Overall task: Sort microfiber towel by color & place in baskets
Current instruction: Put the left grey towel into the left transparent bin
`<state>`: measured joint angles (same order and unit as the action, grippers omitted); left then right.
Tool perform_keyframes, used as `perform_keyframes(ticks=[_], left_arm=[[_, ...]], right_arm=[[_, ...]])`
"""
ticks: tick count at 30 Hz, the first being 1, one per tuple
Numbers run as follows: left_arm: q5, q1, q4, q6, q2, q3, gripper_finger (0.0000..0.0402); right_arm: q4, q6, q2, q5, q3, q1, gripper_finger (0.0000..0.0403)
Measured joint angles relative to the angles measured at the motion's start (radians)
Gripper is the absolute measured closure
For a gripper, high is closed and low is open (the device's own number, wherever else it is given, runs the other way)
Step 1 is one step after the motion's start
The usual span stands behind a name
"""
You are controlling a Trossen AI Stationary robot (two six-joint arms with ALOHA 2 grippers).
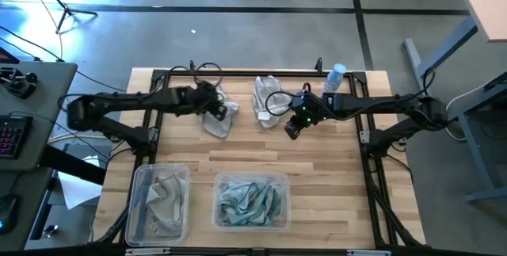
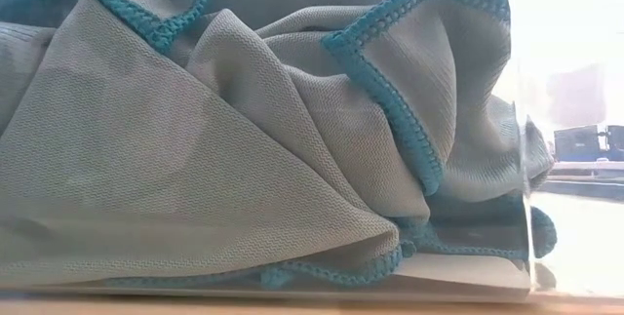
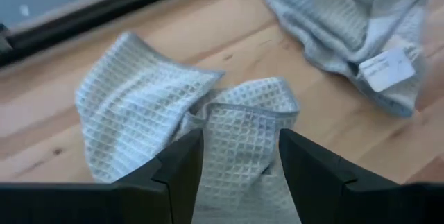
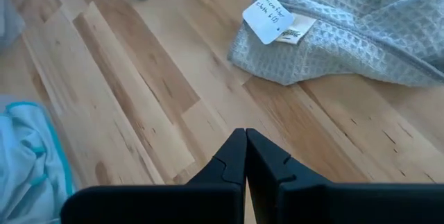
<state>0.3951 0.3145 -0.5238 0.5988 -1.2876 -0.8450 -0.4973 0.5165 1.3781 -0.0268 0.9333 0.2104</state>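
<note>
High view, left gripper (image 1: 223,113) over grey towel (image 1: 216,121), fingers spread

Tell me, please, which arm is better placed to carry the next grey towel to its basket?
The left. Its end effector is open around a grey towel, on the side of the grey-towel basket. The right end effector is shut and empty beside the other grey towel.

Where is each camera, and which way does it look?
High: overhead, looking down on the table; both arms show.
Low: tabletop height, against the basket of teal towels; no arm shows.
Left wrist: past the open left hand over a grey towel.
Right wrist: past the shut right hand at the tagged towel.
Both wrist views share that tagged towel.
</note>
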Motion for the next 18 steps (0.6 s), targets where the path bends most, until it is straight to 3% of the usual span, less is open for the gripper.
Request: perform_keyframes(ticks=[10,18], left_arm=[[-0.157,0.124,-0.288,0.072,-0.329,-0.237,0.0224],[-0.235,0.158,-0.310,0.055,-0.510,-0.271,0.0225]], right_arm=[[-0.002,-0.029,0.000,-0.004,0.000,0.000,0.0403],[-0.012,-0.047,0.000,-0.004,0.000,0.000,0.0403]])
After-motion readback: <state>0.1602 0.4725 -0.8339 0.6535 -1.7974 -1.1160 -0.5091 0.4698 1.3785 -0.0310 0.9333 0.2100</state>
